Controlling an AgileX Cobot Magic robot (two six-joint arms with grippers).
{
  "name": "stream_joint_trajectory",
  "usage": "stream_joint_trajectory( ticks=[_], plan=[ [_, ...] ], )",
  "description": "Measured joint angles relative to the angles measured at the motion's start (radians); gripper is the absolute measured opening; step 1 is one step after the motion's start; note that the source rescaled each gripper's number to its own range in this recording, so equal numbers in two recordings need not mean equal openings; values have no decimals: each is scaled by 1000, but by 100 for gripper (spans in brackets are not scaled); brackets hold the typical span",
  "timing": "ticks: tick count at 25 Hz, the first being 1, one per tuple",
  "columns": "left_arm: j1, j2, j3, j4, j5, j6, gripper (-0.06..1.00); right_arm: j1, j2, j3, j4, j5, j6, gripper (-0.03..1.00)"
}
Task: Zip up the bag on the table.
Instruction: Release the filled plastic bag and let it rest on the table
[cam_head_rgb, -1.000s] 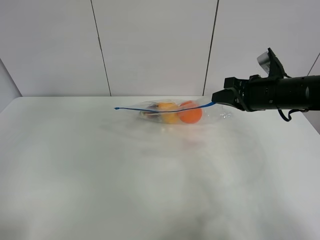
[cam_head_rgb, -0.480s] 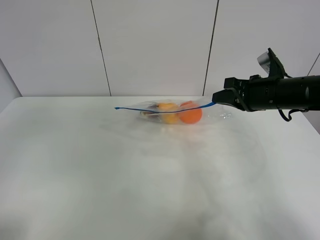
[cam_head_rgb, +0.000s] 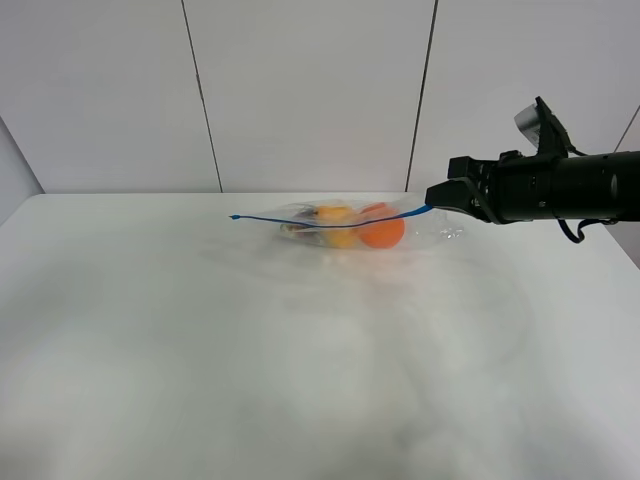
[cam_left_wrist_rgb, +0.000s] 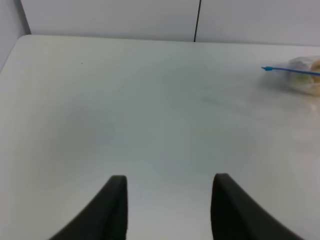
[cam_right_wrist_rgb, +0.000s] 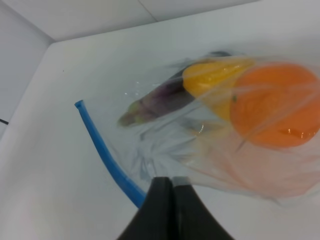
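Note:
The clear bag (cam_head_rgb: 345, 225) lies at the far middle of the white table (cam_head_rgb: 300, 340), holding an orange (cam_head_rgb: 381, 229), a yellow fruit (cam_head_rgb: 336, 224) and a purple eggplant (cam_right_wrist_rgb: 165, 97). Its blue zip strip (cam_head_rgb: 320, 218) is stretched nearly level above the fruit. My right gripper (cam_head_rgb: 432, 198) is shut on the strip's right end; in the right wrist view (cam_right_wrist_rgb: 167, 186) the fingers pinch the strip (cam_right_wrist_rgb: 107, 155) with the bag beyond. My left gripper (cam_left_wrist_rgb: 167, 192) is open and empty, high over bare table, out of the exterior view; the bag's left tip (cam_left_wrist_rgb: 295, 74) shows far off.
A white panelled wall (cam_head_rgb: 310, 90) with dark seams stands right behind the table's far edge. The right arm (cam_head_rgb: 560, 185) hangs above the table's far right side.

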Motion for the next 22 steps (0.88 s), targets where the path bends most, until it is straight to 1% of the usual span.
stream_joint_trajectory(
  ticks=[6, 10, 12, 19, 22],
  plan=[
    [0, -142, 76, 0, 9, 6, 69, 0, 0, 0, -1, -1, 0, 0],
    [0, -167, 87, 0, 49, 37, 69, 0, 0, 0, -1, -1, 0, 0],
    [0, -171, 87, 0, 65, 37, 69, 0, 0, 0, -3, -2, 0, 0],
    [0, -220, 98, -9, 62, 37, 69, 0, 0, 0, -5, -7, 0, 0],
    [0, -220, 120, -44, 64, 44, 69, 0, 0, 0, -9, -8, 0, 0]
  ],
)
